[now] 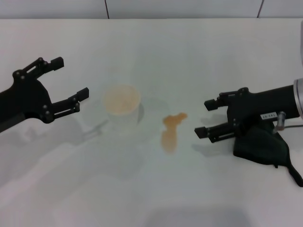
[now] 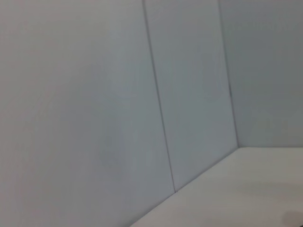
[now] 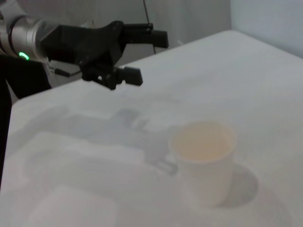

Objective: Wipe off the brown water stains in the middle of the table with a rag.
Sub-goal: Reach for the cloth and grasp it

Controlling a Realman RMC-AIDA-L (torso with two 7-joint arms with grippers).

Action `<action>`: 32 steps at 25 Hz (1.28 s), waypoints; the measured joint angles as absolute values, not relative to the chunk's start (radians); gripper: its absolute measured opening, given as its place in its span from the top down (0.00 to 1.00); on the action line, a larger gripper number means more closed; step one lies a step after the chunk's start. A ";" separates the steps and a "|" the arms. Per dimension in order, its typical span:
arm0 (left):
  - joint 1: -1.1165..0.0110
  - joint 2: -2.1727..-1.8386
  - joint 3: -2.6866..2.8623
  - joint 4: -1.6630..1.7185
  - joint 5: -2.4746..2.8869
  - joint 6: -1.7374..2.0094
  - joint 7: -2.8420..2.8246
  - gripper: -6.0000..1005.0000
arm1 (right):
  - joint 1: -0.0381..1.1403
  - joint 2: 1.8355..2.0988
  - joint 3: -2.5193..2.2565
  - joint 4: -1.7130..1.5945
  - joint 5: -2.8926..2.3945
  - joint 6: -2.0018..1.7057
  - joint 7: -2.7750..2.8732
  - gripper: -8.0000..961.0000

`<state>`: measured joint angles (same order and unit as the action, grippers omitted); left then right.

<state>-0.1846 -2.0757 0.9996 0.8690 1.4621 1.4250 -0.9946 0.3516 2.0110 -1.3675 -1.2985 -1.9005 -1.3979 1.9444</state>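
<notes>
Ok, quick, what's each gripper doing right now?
Left gripper: open, empty, beside the cup.
Right gripper: open, empty, over the rag.

From my wrist, a translucent plastic cup (image 3: 203, 161) stands on the white table (image 3: 265, 80), my black left gripper (image 3: 142, 56) gaping beyond.

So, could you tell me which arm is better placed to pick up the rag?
The right. The right gripper hangs open just beside the rag; the left gripper is across the table, beyond the cup.
</notes>
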 joint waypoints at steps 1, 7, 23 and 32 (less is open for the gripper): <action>-0.183 -2.076 0.999 0.887 1.470 1.429 -0.999 0.11 | 0.352 2.011 -1.367 -1.299 -1.892 -1.396 1.948 0.14; -0.192 -2.069 0.964 0.954 1.499 1.444 -1.047 0.12 | 0.352 2.011 -1.357 -1.301 -1.858 -1.387 1.964 0.14; -0.326 -1.945 0.842 0.949 1.644 1.716 -1.235 0.12 | 0.351 2.011 -1.359 -1.329 -1.854 -1.378 2.009 0.14; -0.400 -1.927 0.841 0.941 1.788 1.849 -1.386 0.12 | 0.345 2.008 -1.354 -1.341 -1.865 -1.381 2.029 0.14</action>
